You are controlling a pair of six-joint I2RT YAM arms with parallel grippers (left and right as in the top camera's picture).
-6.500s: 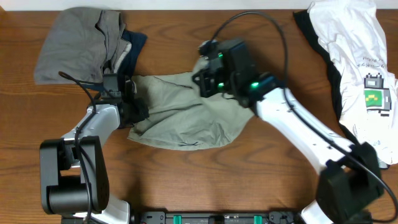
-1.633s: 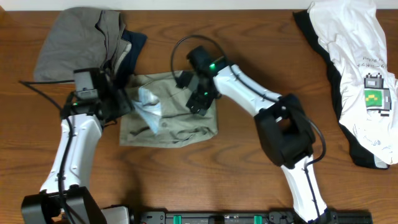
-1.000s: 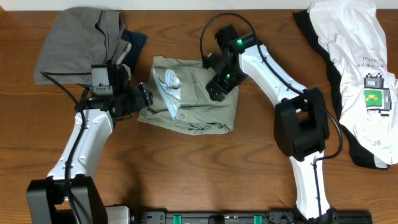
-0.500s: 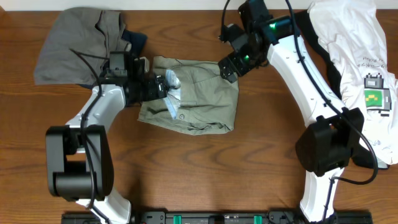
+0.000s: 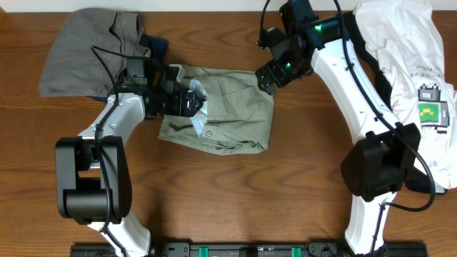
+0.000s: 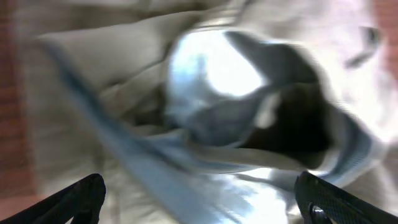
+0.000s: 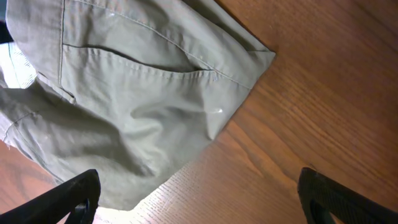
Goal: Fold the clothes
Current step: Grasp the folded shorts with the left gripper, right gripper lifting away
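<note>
Left gripper [image 5: 188, 101] hovers at the left edge of the light khaki-olive cotton shorts [image 5: 235, 118], its jaws spread wide with nothing pinched between them. In the left wrist view its two dark fingertips [image 6: 78, 198] sit at the bottom corners of the picture. Between them lies a blurred, rumpled opening of the shorts showing pale blue-white inner lining [image 6: 211, 81]; whether the fingertips touch the cloth I cannot tell.

Right gripper [image 5: 265, 76] hangs over the upper right corner of the same shorts, its jaws also wide and empty. Its wrist view shows that corner with a curved pocket seam [image 7: 168, 68], and the bare brown wooden table [image 7: 323, 93] to the right of it.

The shorts lie near the middle of the table, toward its far edge, folded into a rough rectangle with the lining showing at their left side. Just left of them a crumpled grey garment [image 5: 78, 50] lies at the far left corner, a navy piece [image 5: 156, 48] poking out at its right side. Well apart, at the right edge, lies a white tee with a green print [image 5: 410, 64], with a black piece [image 5: 365, 50] beneath it.
</note>
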